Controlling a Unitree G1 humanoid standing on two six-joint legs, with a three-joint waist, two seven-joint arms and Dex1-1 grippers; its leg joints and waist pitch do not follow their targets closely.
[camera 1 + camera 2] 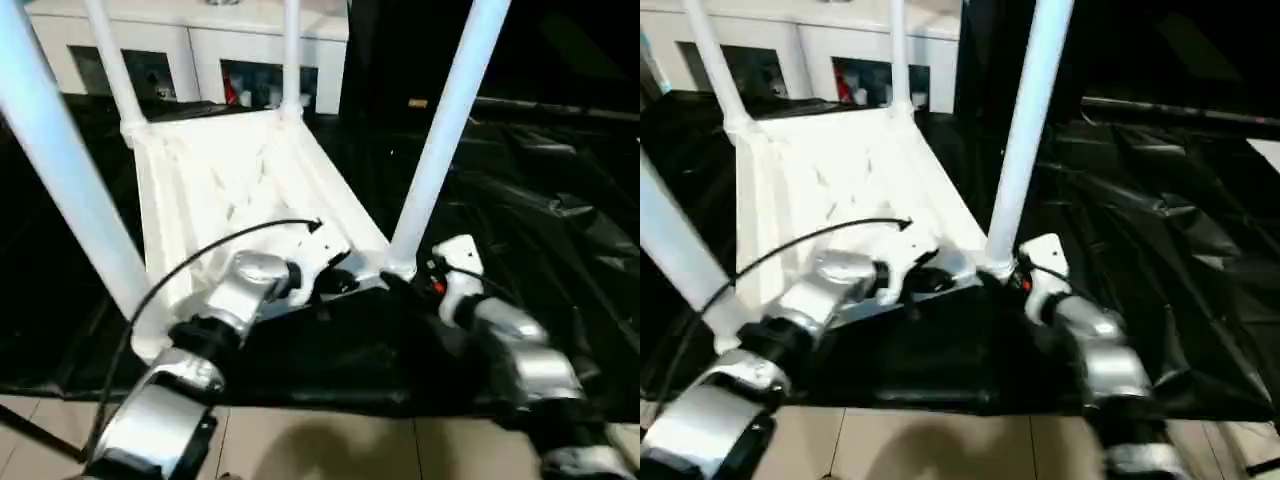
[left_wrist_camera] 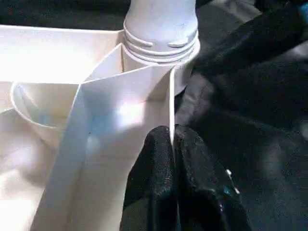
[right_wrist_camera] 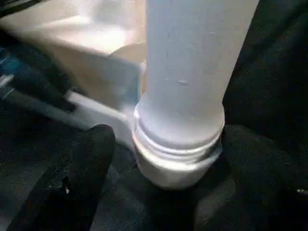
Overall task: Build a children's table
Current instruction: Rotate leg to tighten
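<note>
White plastic children's table (image 1: pixel 235 190) lies upside down on the black-cloth work table (image 1: pixel 560 250), ribbed underside up, four tubular legs standing upward from the corner sockets.

Left eye: all four legs show. Near-right leg (image 1: pixel 445 120) rises from the socket closest to the right gripper (image 1: pixel 400 283). Near-left leg (image 1: pixel 60 160) crosses the frame large, at a slant. Two far legs are thinner, at the far corners. Left gripper (image 1: pixel 335 280) sits at the table's near rim, just beside the near-right socket. Silver forearms, a black cable arcing over the left one. White cabinets behind, pale tiled floor (image 1: pixel 330 445) along the near edge.

Right eye: same layout, shifted. Cloth folds and creases to the right read more clearly here, glossy and wrinkled. Right gripper's white housing with a red mark sits right at the base of the near-right leg.

Left wrist: close-up the head views lack. Left gripper's two black fingers (image 2: pixel 159 178) are pressed together, a thin vertical wall of the table rim (image 2: pixel 171 106) nipped between their tips. Diagonal ribs fan off the round socket; threaded rings are visible at the leg's foot. Smooth, slightly glossy plastic.

Right wrist: leg base fills the middle, a smooth matte tube ending in a ringed collar (image 3: pixel 178 154) seated in the socket. Right gripper's black fingers (image 3: pixel 79 178) are spread wide, one on each side of the collar, apart from it. Black cloth underneath.
</note>
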